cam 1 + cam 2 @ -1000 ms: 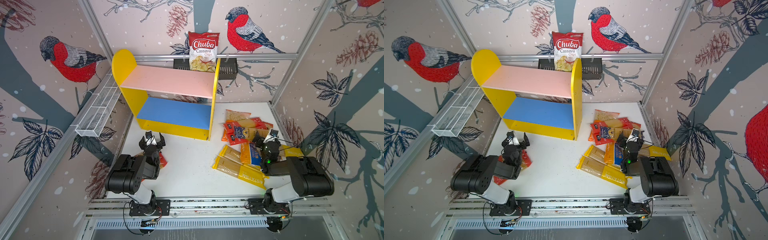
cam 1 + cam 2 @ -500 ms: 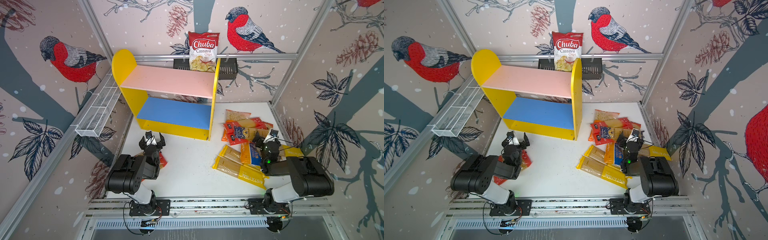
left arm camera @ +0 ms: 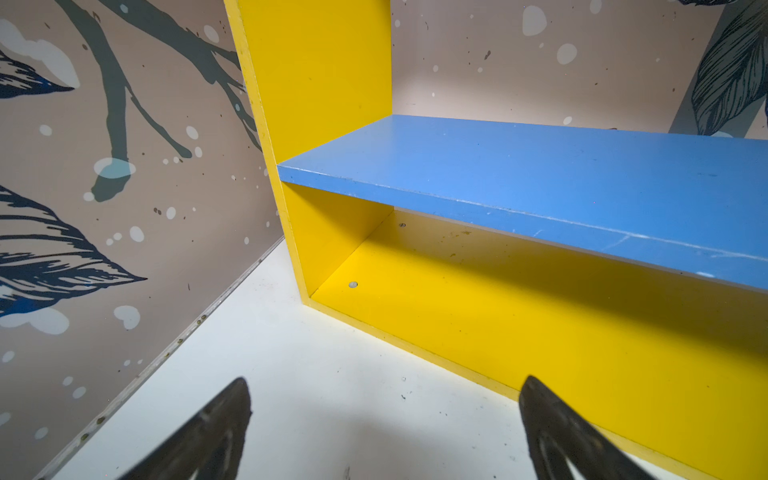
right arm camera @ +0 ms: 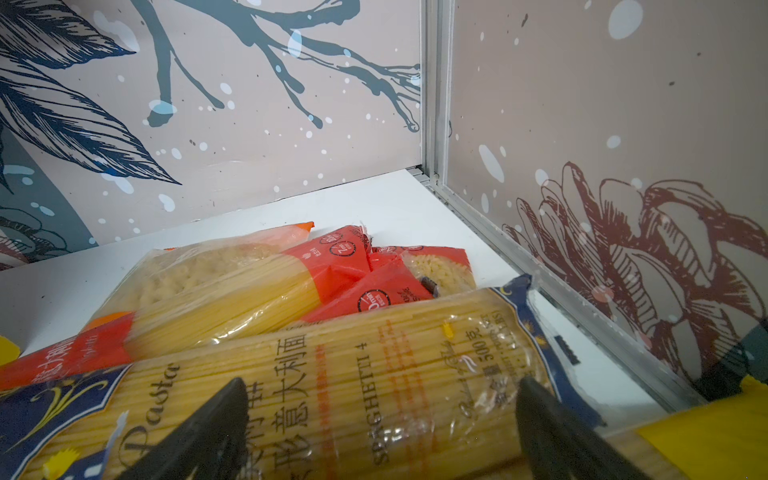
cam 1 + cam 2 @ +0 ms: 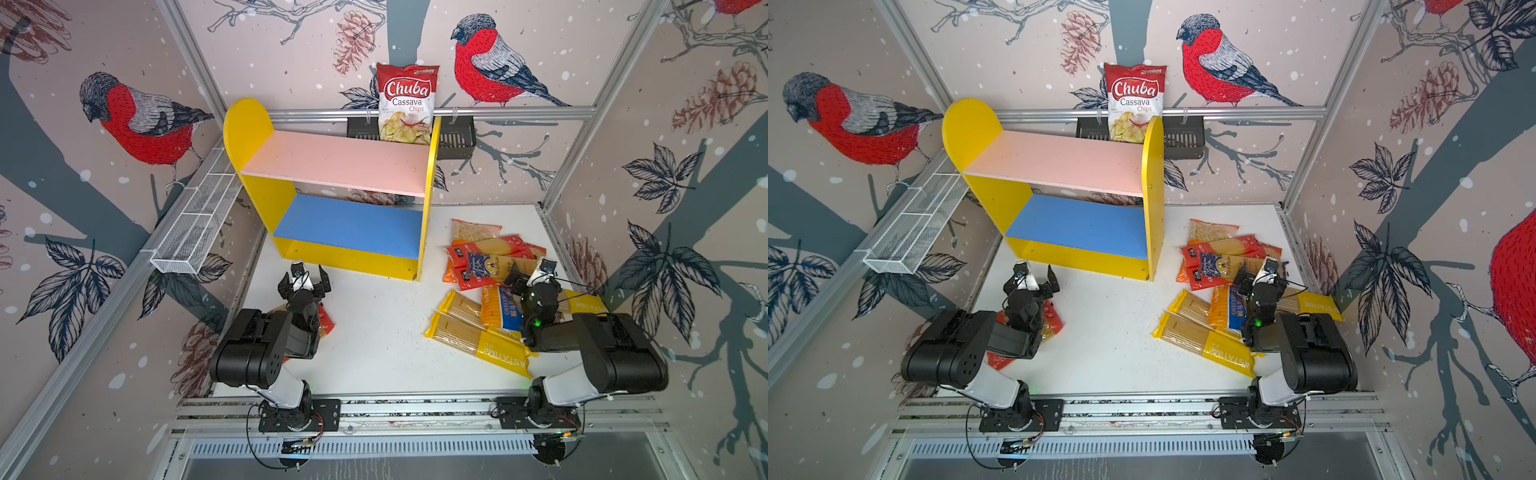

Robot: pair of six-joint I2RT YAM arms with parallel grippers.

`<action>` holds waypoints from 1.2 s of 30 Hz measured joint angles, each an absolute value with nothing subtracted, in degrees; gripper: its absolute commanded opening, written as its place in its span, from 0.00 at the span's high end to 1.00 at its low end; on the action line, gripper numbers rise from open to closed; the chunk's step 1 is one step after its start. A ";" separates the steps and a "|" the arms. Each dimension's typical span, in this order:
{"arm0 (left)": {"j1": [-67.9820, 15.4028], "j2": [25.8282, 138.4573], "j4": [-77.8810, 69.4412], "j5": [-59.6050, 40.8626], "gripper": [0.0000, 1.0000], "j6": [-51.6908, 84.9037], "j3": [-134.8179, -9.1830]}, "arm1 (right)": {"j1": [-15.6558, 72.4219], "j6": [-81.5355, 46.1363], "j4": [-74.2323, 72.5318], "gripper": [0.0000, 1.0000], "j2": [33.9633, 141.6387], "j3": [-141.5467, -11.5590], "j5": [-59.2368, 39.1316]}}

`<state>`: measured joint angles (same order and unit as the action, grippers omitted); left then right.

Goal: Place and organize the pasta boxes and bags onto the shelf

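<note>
The left gripper [image 5: 305, 276] hangs with its jaws spread wide and nothing between them, over the white desk [image 5: 374, 332] just in front of the shelf [image 5: 345, 166], near its round-topped yellow side panel [image 5: 249, 124]. In the left wrist view the two fingertips [image 3: 239, 399] frame bare desk below the blue lower board [image 3: 540, 166].

The right gripper [image 5: 530, 272] is also spread wide and holds nothing. It sits low over the heap of pasta packs on the right of the desk. In the right wrist view its jaws straddle the blue-labelled spaghetti pack [image 4: 332, 374]; whether they touch it cannot be told.

That pack lies across red spaghetti packs [image 5: 498, 245], with a clear macaroni bag [image 5: 473, 230] behind them toward the back wall. Nearer the arm bases lie an orange-and-blue bag [image 5: 500, 307] and long yellow PASTATIME packs [image 5: 478, 345]. A red bag [image 5: 326, 322] pokes out from under the left arm. All these packs lie on the desk.

A Chuba Cassava Chips bag [image 5: 406, 104] stands in the black slotted basket [image 5: 457, 137] behind the shelf.
</note>
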<state>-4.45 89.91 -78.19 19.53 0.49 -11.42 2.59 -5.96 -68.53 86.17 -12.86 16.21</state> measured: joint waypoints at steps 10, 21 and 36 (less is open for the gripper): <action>-4.45 89.91 -78.19 19.53 0.01 0.49 -11.42 | 2.59 -5.96 -68.53 0.01 86.17 -12.86 16.21; -4.82 89.14 -78.15 19.68 0.01 0.51 -10.72 | 4.29 -5.28 -67.37 0.00 84.29 -13.21 18.74; -21.23 59.81 -46.22 40.01 0.01 3.64 -19.59 | 14.59 -16.08 -26.65 0.01 62.41 -30.26 28.27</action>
<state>-21.23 59.81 -46.22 40.01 3.64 -19.59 14.59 -16.08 -26.65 62.41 -30.26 28.27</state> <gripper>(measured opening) 0.987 0.994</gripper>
